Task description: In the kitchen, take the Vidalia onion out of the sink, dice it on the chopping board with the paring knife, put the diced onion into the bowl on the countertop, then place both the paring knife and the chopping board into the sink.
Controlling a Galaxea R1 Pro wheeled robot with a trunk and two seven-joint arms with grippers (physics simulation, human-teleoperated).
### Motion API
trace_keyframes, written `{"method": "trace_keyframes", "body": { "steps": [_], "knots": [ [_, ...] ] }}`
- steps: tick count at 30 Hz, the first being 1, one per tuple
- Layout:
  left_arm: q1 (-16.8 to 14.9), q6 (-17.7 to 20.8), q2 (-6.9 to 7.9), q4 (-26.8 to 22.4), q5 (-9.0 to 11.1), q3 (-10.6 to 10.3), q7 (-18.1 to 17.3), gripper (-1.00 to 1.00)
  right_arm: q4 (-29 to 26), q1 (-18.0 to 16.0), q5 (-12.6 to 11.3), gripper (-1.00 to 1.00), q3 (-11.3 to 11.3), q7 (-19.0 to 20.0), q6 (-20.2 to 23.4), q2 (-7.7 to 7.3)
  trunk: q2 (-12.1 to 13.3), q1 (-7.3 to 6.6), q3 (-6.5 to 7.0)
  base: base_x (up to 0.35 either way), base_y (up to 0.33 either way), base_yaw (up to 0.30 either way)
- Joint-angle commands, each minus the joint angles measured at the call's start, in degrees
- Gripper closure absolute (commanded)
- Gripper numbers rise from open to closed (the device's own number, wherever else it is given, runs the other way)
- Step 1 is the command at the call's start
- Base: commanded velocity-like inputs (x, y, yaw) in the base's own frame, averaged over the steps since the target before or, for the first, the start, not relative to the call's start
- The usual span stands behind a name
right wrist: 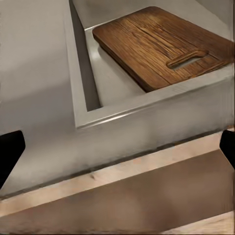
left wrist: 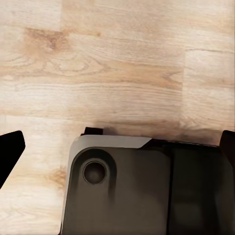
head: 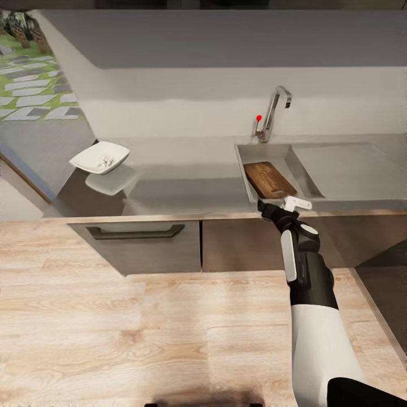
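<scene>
The brown wooden chopping board point(head: 269, 179) lies tilted in the matte grey sink point(head: 308, 175), at the tabletop's point(head: 186, 189) front edge; the right gripper point(head: 297, 204) hovers beside it with jaws released. Left jaws spread too. No writing is legible.

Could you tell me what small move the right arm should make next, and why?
Probably draw the right gripper back from the matte grey sink: the brown wooden chopping board already lies in the basin, leaning on its near wall, and the gripper's fingers are open and hold nothing.

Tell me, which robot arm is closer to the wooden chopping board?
The right. Its end effector hovers at the sink's front edge, just beside the chopping board. The left end effector points down at the wood floor, away from the board.
</scene>
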Motion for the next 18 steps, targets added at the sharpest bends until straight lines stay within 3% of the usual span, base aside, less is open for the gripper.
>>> {"method": "trace_keyframes", "body": {
  "steps": [1, 5, 8, 13, 15, 17, 18],
  "knots": [
    [-0.03, -0.08, -0.02, 0.04, 0.47, 0.26, -0.6, -1.0, 0.0, -0.02, -0.08, -1.0, -0.05, -0.15, 0.27, 0.04, -0.1, 0.0, -0.08, -0.23, 0.0, 0.0],
    [-0.03, -0.09, 0.02, -0.01, 0.46, 0.28, -0.6, -1.0, 1.48, 0.26, -0.09, -1.0, -0.05, -0.07, -2.45, 0.04, -0.1, 0.0, -0.08, -0.181, 0.0, 0.0],
    [-0.03, -0.11, 0.13, -0.04, 0.47, 0.37, -0.6, -1.0, 6.98, 0.55, -0.08, -1.0, -0.11, -0.06, -9.66, 0.04, -0.1, 0.0, -0.08, -0.04, 0.0, 0.0],
    [-0.03, -0.12, 0.23, -0.08, 0.47, 0.45, -0.6, -1.0, 19.34, 0.64, -0.02, -1.0, -0.14, -0.06, -21.2, 0.04, -0.1, 0.0, -0.08, -0.005, 0.0, 0.0],
    [-0.03, -0.15, 0.27, -0.12, 0.47, 0.55, -0.6, -1.0, 28.68, 0.64, 0.41, -1.0, -0.18, -0.06, -29.12, 0.04, -0.1, 0.0, -0.08, 0.0, 0.0, 0.0],
    [-0.03, -0.15, 0.31, -0.13, 0.47, 0.66, -0.6, -1.0, 35.15, 0.65, 1.91, -1.0, -0.21, -0.06, -34.64, -0.16, -0.1, 0.0, -0.08, 0.0, 0.0, 0.0],
    [-0.03, -0.15, 0.32, -0.13, 0.47, 0.72, -0.6, -1.0, 39.57, 0.66, 3.89, -1.0, -0.22, -0.06, -38.67, -0.47, -0.1, 0.0, -0.08, 0.0, 0.0, 0.0]
  ]
}}
